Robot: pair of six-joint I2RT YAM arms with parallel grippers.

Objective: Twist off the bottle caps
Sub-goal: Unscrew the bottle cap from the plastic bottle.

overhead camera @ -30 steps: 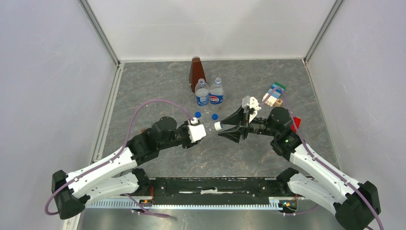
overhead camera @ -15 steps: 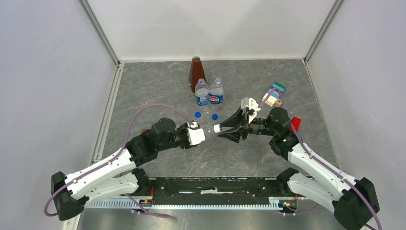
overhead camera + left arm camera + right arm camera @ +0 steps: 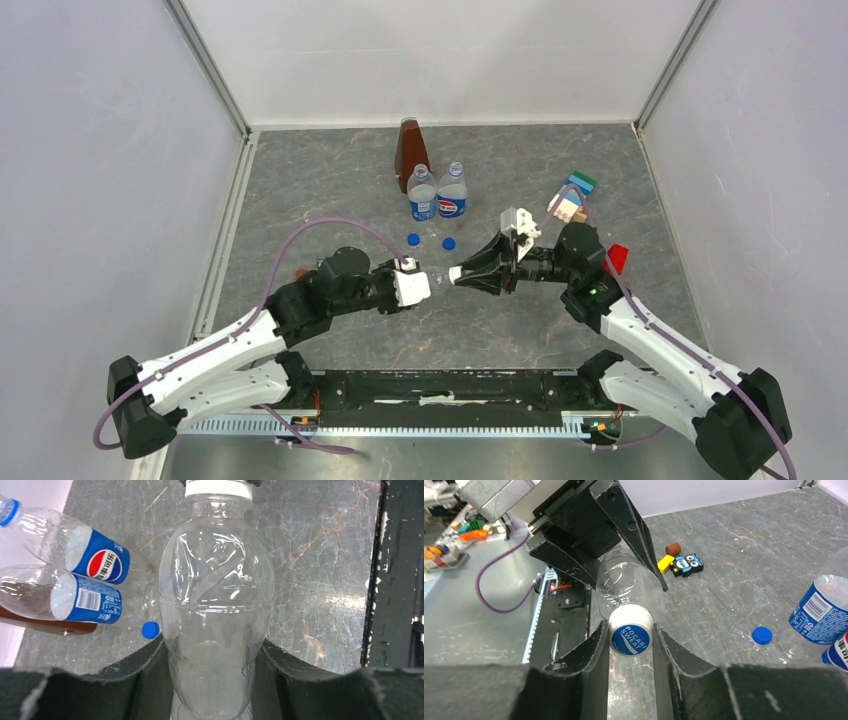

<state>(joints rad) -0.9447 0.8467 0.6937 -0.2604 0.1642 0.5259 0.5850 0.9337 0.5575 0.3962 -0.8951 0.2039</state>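
Observation:
The small unlabelled clear bottle lies level above the table, my left gripper shut around its body. Its white cap with a blue mark points at my right gripper, whose jaws press on both sides of that cap. From above, the left gripper, bottle and right gripper form one line mid-table. Two blue-labelled bottles stand uncapped further back. Two blue caps lie on the table in front of them.
A brown pyramid-shaped object stands behind the labelled bottles. Coloured blocks and a red piece lie to the right. Small toy blocks sit on the table's left side, behind my left arm. The black base rail runs along the near edge.
My right gripper's jaws have closed from half open onto the white cap. Both grippers and the bottle have stayed almost in place.

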